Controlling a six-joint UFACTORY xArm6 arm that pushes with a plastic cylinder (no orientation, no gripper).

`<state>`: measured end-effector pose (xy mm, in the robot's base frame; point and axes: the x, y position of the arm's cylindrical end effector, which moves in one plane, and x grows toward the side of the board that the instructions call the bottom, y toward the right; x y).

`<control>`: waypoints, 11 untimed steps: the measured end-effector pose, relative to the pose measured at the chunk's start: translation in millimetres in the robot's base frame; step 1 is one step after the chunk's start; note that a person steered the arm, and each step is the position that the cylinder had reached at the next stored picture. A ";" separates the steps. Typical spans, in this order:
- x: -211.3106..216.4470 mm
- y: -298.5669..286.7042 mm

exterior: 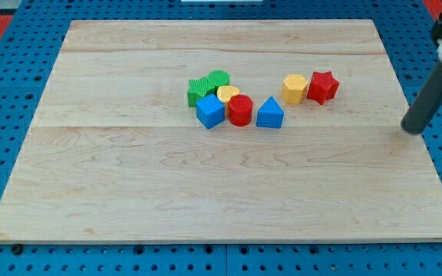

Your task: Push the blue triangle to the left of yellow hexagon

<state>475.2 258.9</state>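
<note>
- The wooden board (229,199) fills most of the view, lying on a blue perforated surface (6,92).
- The dark rod comes in from the view's upper right, and my tip (411,130) sits near the board's right edge, well apart from every block. It is a bare rod end with nothing to spread or pinch, and it touches no block.
- The two green blocks (207,86) huddle together at the left end of the cluster; their shapes are hard to make out.
- The blue cube (210,112) sits just below them.
- The blue triangle (270,113) lies below and to the left of the yellow hexagon (295,88), near it but not touching.
- The red star (322,86) touches the hexagon's right side.
- The red cylinder (240,110) stands between the cube and the triangle.
- A yellow heart-like block (227,93) is tucked behind the cylinder.
</note>
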 end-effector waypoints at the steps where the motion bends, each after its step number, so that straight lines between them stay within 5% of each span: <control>1: 10.7 -63.1; 2: 10.6 -125.2; 5: -9.0 -181.8; 11: -56.9 -180.8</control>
